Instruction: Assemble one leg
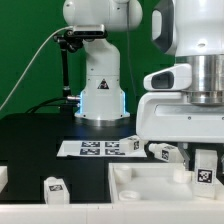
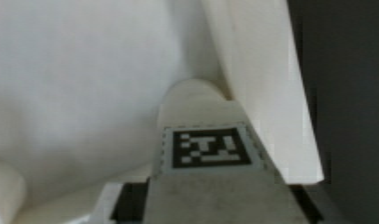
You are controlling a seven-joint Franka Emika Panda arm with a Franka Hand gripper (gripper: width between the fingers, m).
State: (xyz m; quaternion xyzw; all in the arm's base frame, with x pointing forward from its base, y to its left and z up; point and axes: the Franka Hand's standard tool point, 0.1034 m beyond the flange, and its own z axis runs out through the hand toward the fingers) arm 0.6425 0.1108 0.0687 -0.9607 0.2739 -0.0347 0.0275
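Note:
My gripper (image 1: 204, 162) hangs at the exterior view's right, over the large white tray-like body (image 1: 150, 186). It is shut on a leg (image 1: 204, 174), a stubby white post with a square tag. In the wrist view the held leg (image 2: 209, 150) points out from between the dark fingers (image 2: 129, 200), tag face up, and its tip lies against the white body's wall (image 2: 257, 80). My gripper (image 2: 212, 205) shows its white hand body above its fingers. Three more legs lie loose: one (image 1: 54, 186) at the front left, one (image 1: 131, 143) by the marker board and one (image 1: 163, 152) next to my gripper.
The marker board (image 1: 98, 147) lies flat on the black table in front of the robot base (image 1: 100, 95). A white part edge (image 1: 4, 178) shows at the far left. A green backdrop stands behind.

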